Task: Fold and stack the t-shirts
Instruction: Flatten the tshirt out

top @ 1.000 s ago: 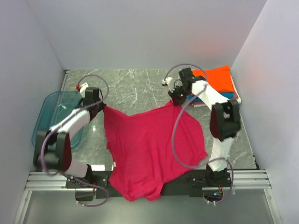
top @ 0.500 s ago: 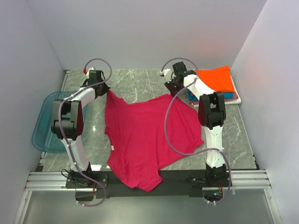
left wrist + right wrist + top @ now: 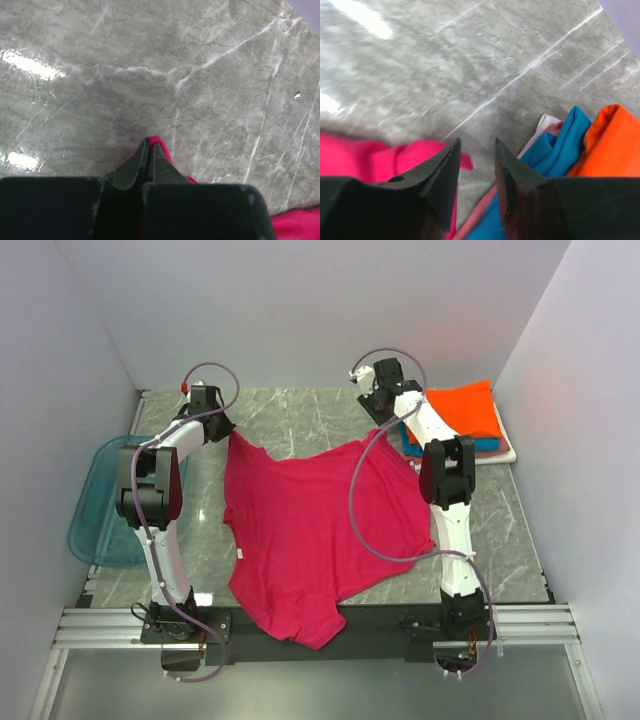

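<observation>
The magenta-red t-shirt (image 3: 310,540) lies spread over the middle of the counter (image 3: 300,415), its near hem hanging past the near edge. To its left sits a translucent blue tray (image 3: 95,510). At the shirt's far left corner the left jaws are clamped tight on a point of the cloth. Above its far right corner the right jaws stand partly apart, holding nothing, just beside the stack of folded t-shirts (image 3: 465,410), orange on top.
</observation>
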`<state>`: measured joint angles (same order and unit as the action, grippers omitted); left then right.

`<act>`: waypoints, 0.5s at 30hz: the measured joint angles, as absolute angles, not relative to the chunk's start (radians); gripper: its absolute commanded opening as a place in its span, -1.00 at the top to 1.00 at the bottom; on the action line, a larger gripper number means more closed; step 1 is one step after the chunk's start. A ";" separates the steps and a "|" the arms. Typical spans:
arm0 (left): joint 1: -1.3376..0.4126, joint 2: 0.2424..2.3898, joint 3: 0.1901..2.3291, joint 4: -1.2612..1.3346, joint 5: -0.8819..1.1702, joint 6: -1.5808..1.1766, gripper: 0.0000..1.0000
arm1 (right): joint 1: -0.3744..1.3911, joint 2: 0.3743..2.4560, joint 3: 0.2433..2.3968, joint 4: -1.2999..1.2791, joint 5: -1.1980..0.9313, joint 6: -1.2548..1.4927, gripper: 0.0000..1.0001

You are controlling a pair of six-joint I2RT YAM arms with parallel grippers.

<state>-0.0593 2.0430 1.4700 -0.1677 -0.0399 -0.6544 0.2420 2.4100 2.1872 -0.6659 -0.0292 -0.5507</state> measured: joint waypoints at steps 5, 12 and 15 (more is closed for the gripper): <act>-0.057 2.045 1.494 -0.171 -0.017 -0.638 0.88 | 0.237 2.455 2.202 -0.674 0.008 -0.555 -0.05; -0.041 2.042 1.504 -0.170 0.004 -0.583 -0.11 | 0.215 2.439 2.191 -0.682 -0.075 -0.600 -0.11; -0.030 2.015 1.489 -0.166 0.014 -0.561 -0.18 | 0.200 2.429 2.191 -0.696 -0.106 -0.636 -0.12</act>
<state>-0.0303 2.0151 1.4895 -0.1661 0.0135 -0.5613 0.1997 2.4287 2.1906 -0.6960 -0.1059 -0.6357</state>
